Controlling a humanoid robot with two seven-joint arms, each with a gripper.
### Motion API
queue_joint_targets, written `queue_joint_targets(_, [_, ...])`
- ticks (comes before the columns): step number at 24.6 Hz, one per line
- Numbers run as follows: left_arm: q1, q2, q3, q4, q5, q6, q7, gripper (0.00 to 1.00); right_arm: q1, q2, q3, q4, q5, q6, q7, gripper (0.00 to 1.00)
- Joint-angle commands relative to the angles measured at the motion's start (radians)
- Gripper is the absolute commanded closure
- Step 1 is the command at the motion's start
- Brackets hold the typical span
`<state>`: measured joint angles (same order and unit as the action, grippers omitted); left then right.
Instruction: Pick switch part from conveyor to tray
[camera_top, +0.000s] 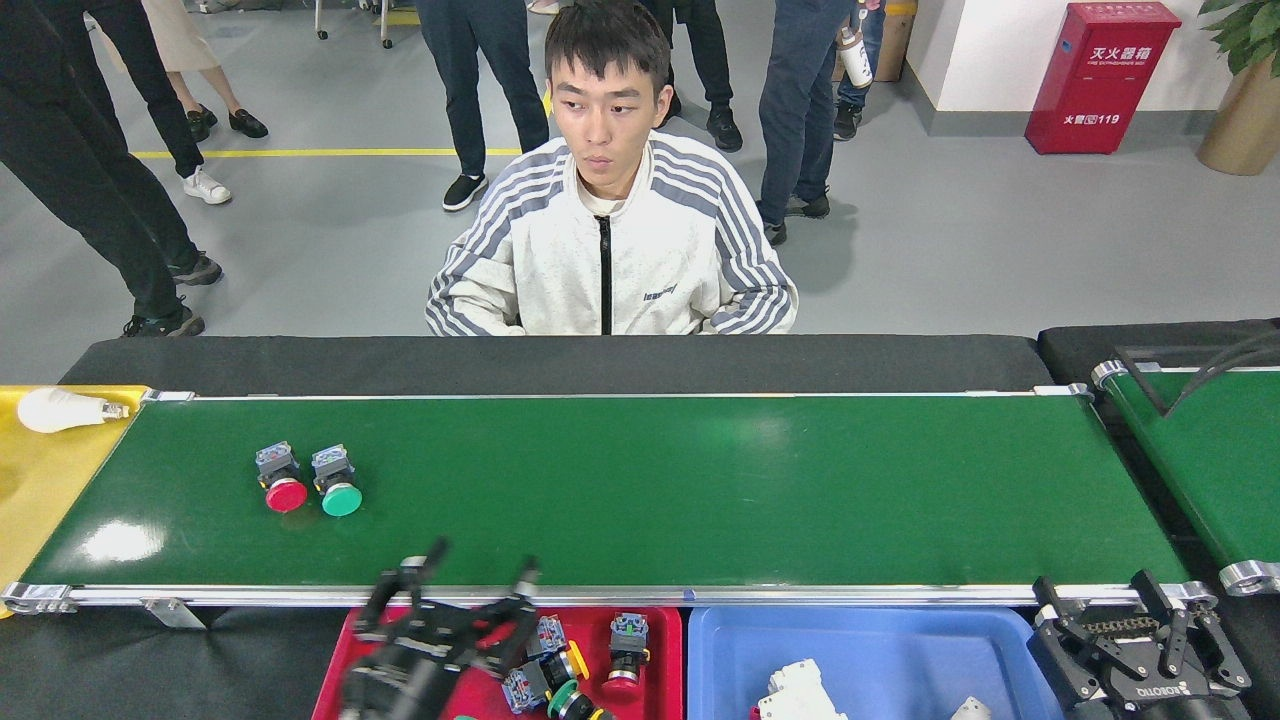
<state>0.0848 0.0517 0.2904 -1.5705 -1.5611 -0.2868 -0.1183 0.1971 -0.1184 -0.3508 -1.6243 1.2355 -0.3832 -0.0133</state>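
Switch parts, a red push-button switch (282, 480) and a green one (336, 481), lie side by side at centre left on the conveyor (640, 480). Left gripper (478, 568), blurred, spreads wide and empty above the red tray (660, 655); right gripper (1100, 592), lower right, gapes empty.

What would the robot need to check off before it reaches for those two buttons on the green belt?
1. Left gripper open and empty: ok, its fingers are spread above the red tray, nothing between them.
2. Targets on the conveyor: ok, the red switch and green switch lie side by side near its left end.
3. Path to them free: ok, bare belt lies between gripper and switches.
4. Belt stopped: no, it is carrying the switches to the left.
5. Room in the red tray: ok, several switches lie in it, with bare floor left.
6. Right gripper out of the way: ok, it is at the belt's right end, open.
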Motion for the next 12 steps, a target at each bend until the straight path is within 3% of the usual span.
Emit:
queue_joint_targets(1, [-0.02,0.051,0.053,0.038,0.01,0.003,0.012,0.01,-0.004,-0.003,-0.002,-0.012,-0.001,-0.003,-0.004,0.0])
queue_joint_targets(7, [-0.108,0.109,0.073,0.165,0.07,0.003,0.026,0.01,-0.004,-0.004,-0.002,-0.014,-0.001,-0.011,-0.002,0.0])
queue_joint_targets(12, [-0.258,0.175,0.075,0.355,0.078,0.014,0.029,0.01,-0.005,-0.004,-0.002,-0.014,-0.002,-0.014,-0.002,0.0])
